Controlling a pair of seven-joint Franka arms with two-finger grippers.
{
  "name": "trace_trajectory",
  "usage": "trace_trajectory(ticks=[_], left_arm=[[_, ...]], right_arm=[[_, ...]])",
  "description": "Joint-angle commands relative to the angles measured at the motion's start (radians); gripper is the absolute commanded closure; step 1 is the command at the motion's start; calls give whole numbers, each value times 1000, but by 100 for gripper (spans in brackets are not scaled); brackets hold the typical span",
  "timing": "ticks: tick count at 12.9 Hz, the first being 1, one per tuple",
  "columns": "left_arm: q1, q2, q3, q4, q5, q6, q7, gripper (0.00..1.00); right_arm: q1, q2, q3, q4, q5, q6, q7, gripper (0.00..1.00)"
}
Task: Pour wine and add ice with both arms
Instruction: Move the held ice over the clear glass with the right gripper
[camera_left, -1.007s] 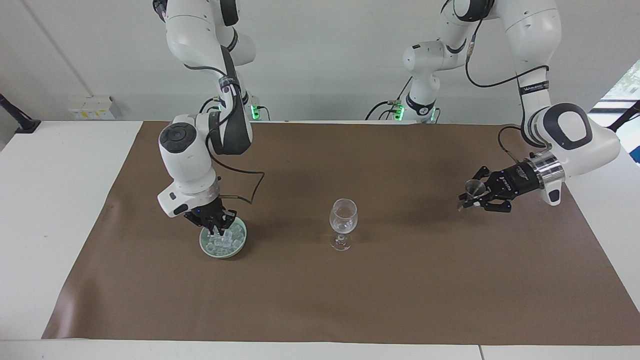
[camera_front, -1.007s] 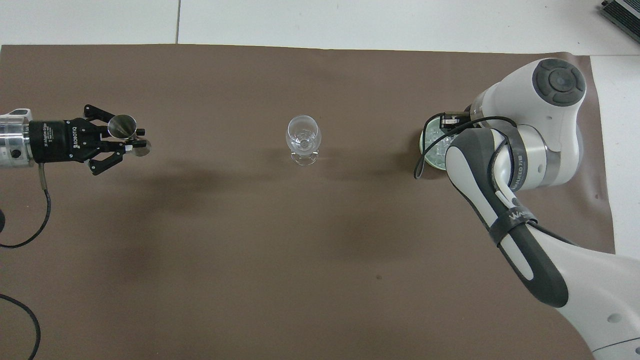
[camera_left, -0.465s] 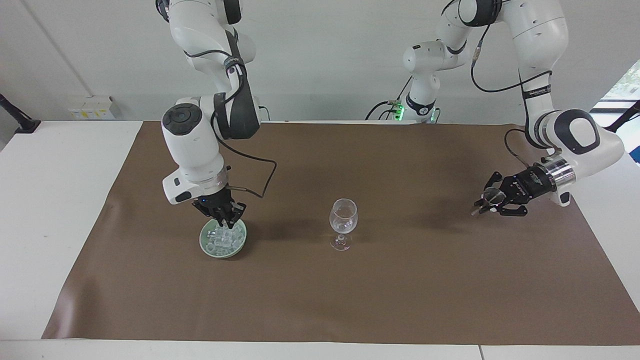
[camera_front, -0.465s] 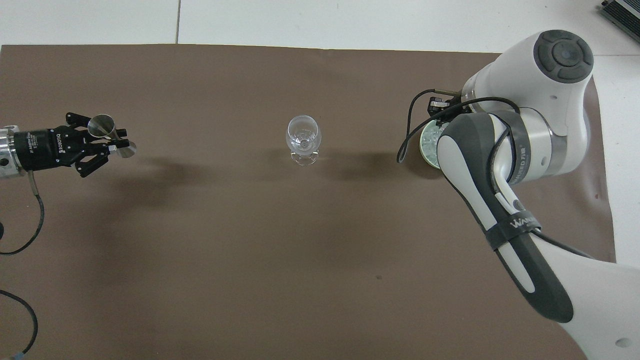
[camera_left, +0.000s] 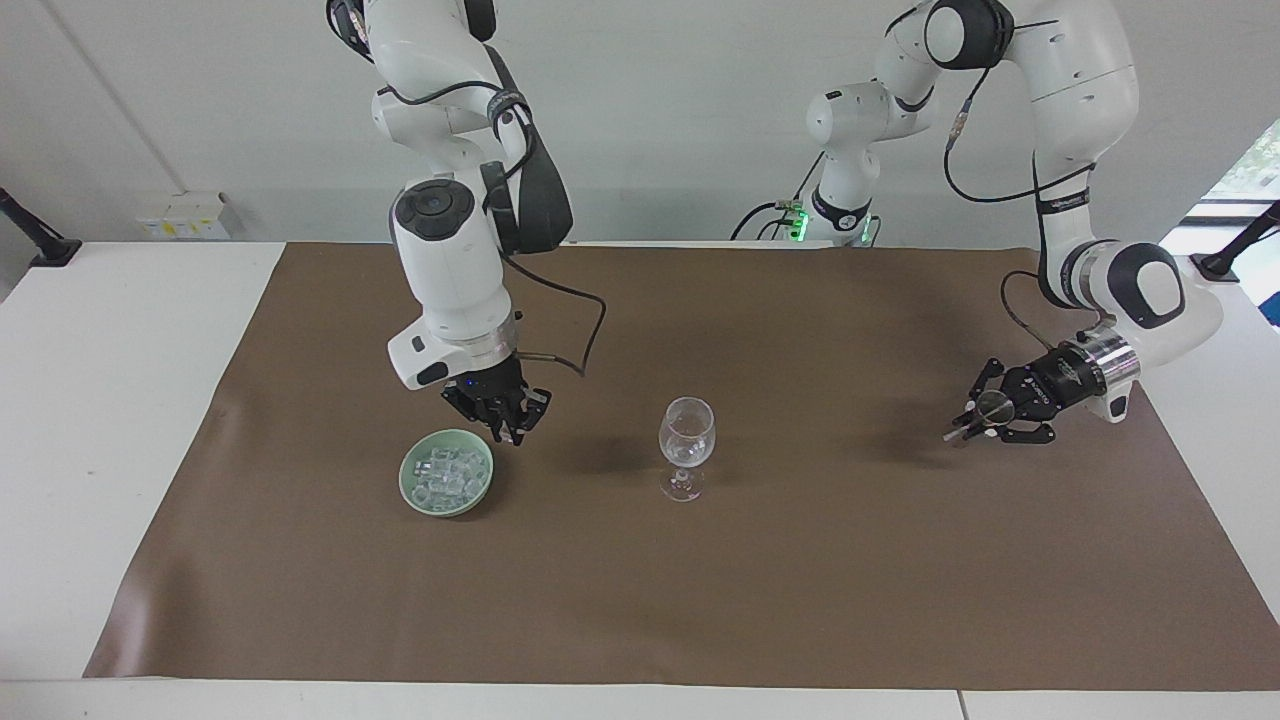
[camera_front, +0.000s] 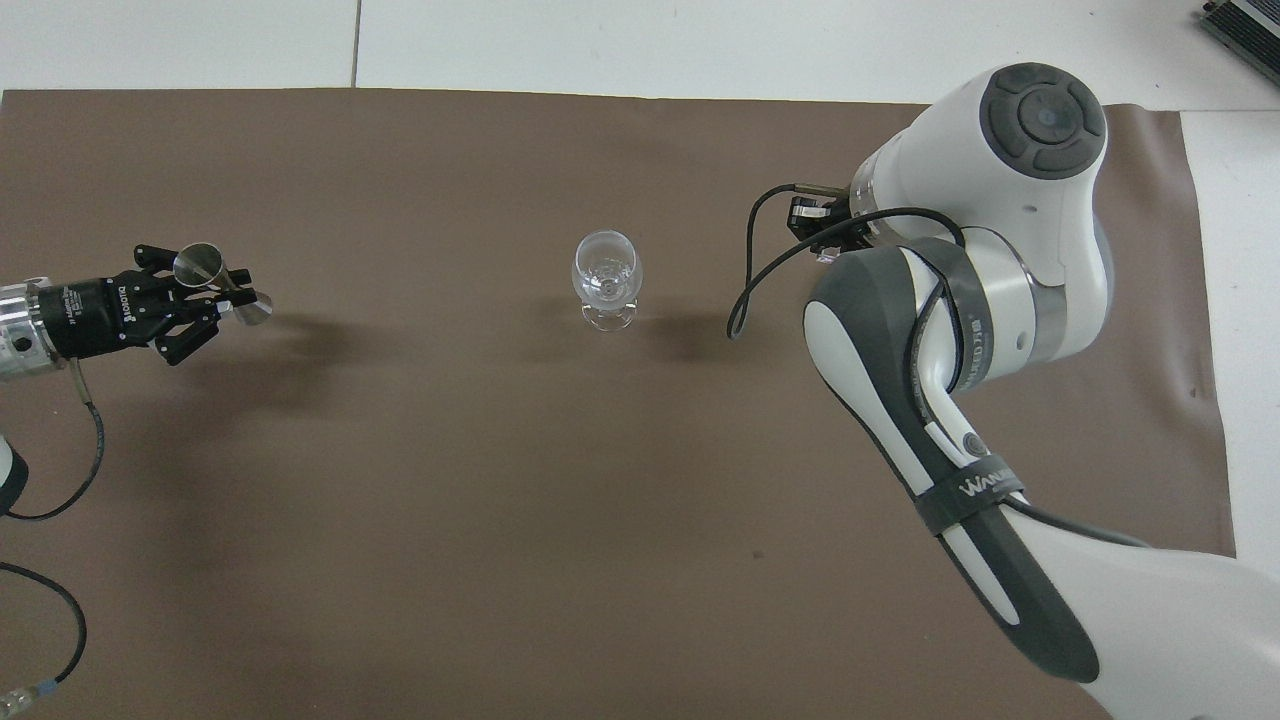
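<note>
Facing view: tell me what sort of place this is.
Probably a robotics lab, not a bar: two white robot arms stand bolted at a plain white table covered with brown paper, with a bare wall and cables around.

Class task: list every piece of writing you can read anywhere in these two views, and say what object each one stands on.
"ROBOTIQ": on the black body of the left gripper, overhead view.
"WANJEED", partly legible: on the dark strap around the right arm, overhead view.
Strap on the left arm, facing view: too small to read.
Wine glass, ice: no writing.
</note>
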Motion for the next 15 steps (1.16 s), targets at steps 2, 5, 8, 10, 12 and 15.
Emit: trace_trajectory(ticks=[2,5,8,10,12,15], left_arm=[[7,28,6,-21,-52,-20,98,100],[13,44,6,-33,-74,-18,144,100],[13,51,8,-52,-75,-11,170,100],[13,56,9,-55,-75,-9,183,100],[9,59,9,-64,-75,17,194,100],[7,61,9,-68,-75,31,197,100]], right_arm=[[-6,16,45,84,-2,-73,-53,100],[49,27,64,122,-14,-92,-23,100],[98,82,65,269,-74,-197,138,100],[124,91,62,288,-83,-204,215,100],[133,96,68,302,-85,-195,298,100],[156,98,68,308,-107,-204,300,100]])
